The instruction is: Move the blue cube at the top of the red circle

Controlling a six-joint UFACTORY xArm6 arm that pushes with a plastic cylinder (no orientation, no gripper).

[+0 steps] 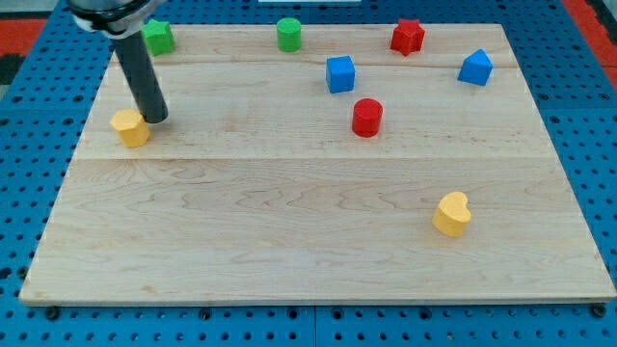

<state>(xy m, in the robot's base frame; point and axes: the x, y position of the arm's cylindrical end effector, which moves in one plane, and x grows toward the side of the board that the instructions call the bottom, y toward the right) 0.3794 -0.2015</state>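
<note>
The blue cube (339, 74) sits on the wooden board above and a little left of the red circle (367, 118), with a small gap between them. My tip (156, 118) is far to the view's left, right beside a yellow block (129, 127), touching or nearly touching its right side. The rod rises from there to the view's top left.
A green block (157, 37) sits at top left, a green cylinder (288, 34) at top middle, a red star (407, 37) at top right, a blue triangular block (475, 67) at right, a yellow heart (451, 214) at lower right. The board's edge (318, 301) runs along the bottom.
</note>
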